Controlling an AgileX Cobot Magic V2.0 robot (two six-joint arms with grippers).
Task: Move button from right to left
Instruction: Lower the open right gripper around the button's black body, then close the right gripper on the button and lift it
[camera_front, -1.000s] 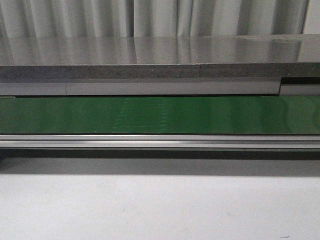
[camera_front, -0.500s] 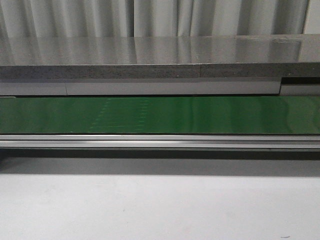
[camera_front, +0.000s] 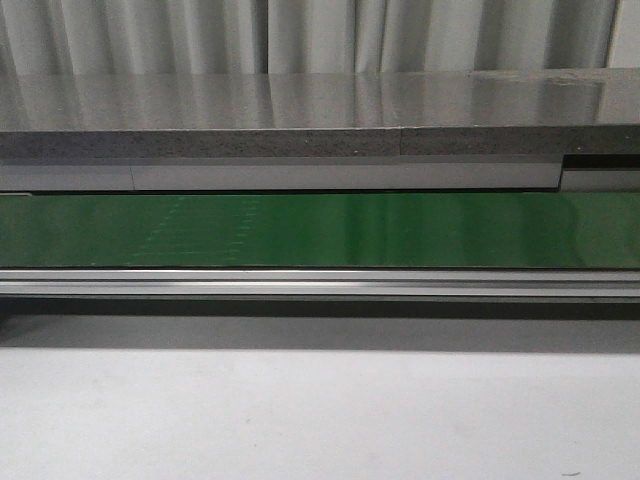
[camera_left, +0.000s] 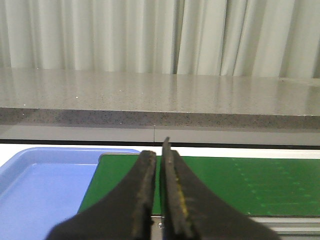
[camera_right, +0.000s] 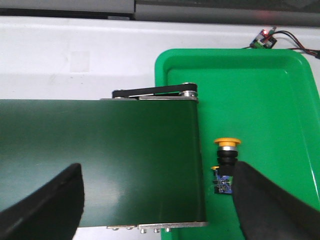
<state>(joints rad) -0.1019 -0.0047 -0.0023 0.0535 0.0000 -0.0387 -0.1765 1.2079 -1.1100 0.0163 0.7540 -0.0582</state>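
Front view shows the long green belt running left to right beyond the pale table, with a grey stone counter and curtains behind it; neither of my arms appears there. At the belt's left end sits a blue tray, and my left gripper hangs over that end, clenched with nothing between its fingers. At the belt's right end lies a green tray. My right gripper is spread wide and released above it. The button lies in the green tray, just beside the belt's end, close to my right finger.
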